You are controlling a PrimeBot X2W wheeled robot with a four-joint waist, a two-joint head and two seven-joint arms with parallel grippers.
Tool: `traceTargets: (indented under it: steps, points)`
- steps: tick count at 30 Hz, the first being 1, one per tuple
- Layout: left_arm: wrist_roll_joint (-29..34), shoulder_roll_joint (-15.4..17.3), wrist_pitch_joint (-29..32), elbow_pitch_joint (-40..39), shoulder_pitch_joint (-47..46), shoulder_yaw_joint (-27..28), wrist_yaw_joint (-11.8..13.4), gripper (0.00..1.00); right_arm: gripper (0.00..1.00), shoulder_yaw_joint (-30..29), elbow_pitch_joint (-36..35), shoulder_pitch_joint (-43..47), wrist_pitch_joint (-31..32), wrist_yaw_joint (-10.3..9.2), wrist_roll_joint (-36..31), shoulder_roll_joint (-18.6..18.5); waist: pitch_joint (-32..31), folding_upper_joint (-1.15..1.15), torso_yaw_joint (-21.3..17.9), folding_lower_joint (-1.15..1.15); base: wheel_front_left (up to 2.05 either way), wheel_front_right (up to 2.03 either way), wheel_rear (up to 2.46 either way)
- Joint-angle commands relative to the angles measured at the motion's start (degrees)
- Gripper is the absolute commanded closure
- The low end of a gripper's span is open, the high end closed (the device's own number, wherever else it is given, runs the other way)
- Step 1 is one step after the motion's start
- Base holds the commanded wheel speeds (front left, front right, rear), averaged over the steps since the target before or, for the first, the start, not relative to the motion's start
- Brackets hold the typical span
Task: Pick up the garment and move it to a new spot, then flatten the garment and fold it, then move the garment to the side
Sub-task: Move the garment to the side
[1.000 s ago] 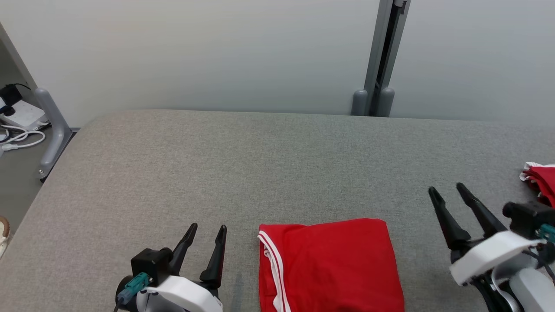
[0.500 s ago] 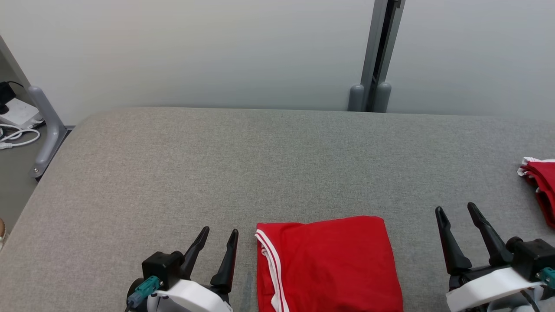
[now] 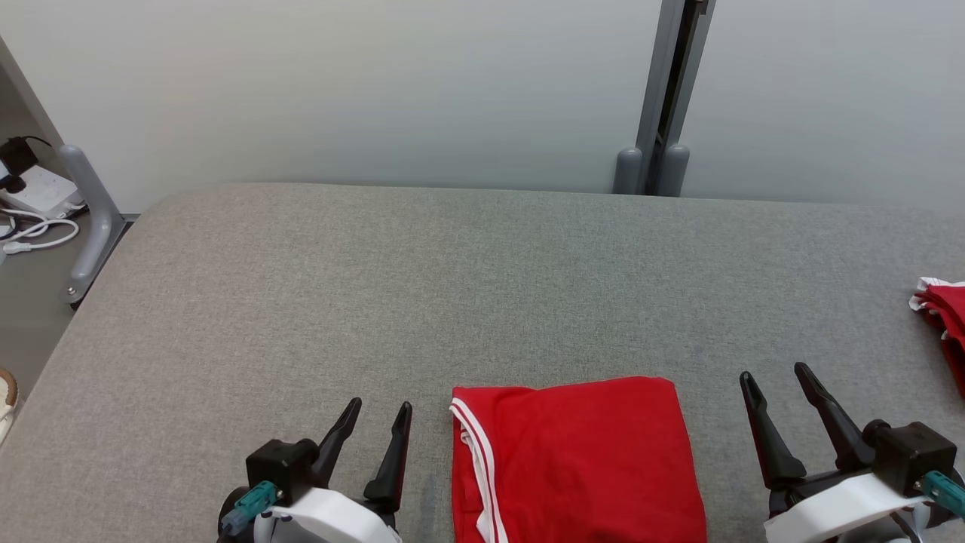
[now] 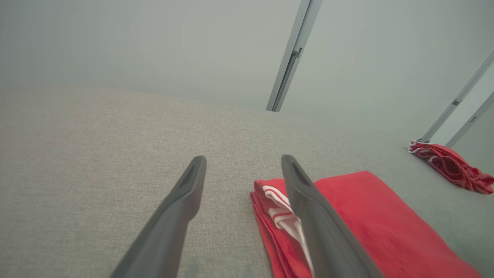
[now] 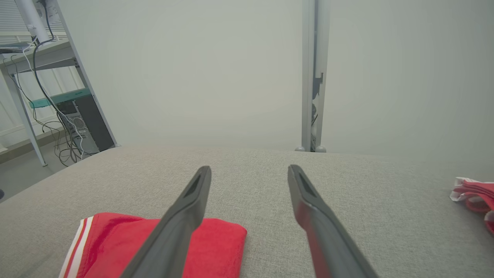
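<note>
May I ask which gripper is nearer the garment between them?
Left. The left gripper sits beside the garment, at its striped edge; the right gripper stands farther off the opposite edge.

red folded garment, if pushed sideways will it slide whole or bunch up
The red folded garment shows loose layers at its white-striped edge, so it would likely flop if lifted by one corner. On the grey woven surface a push would probably bunch it rather than slide it.

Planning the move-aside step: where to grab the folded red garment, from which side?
Probably both side edges, each gripper coming low from its own side: folded red garment lies flat between the open left gripper and right gripper, layers stacked at its striped left edge.
</note>
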Motion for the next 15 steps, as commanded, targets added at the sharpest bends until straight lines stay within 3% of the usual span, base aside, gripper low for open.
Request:
traceTargets:
  steps: [1, 6, 11, 15]
  points:
    - [-0.1, 0.3, -0.3, 0.1, -0.6, 0.2, -0.1, 0.0, 0.0, 0.1, 0.2, 0.2, -0.2, 0.0, 0.1, -0.4, 0.0, 0.0, 0.0, 0.0, 0.0, 0.0, 0.0]
    - [-2.9, 0.2, 0.1, 3.9, 0.0, -5.7, -1.6, 0.0, 0.0, 0.5, 0.8, -0.1, -0.2, 0.0, -0.1, -0.3, -0.2, 0.0, -0.1, 0.0, 0.0, 0.0, 0.0]
    - [-8.2, 0.4, 6.0, 5.9, -1.5, -14.9, -2.5, 0.0, 0.0, 0.5, 1.3, -0.3, -0.2, 0.0, 0.0, -0.5, -0.2, 0.0, -0.2, 0.0, 0.0, 0.0, 0.0]
    - [-14.4, 3.2, 10.7, 4.1, -2.8, -22.3, -2.4, 0.0, 0.0, 0.3, 1.8, -0.3, -0.2, 0.0, 0.0, -0.3, -0.1, 0.0, -0.3, 0.0, 0.0, 0.0, 0.0]
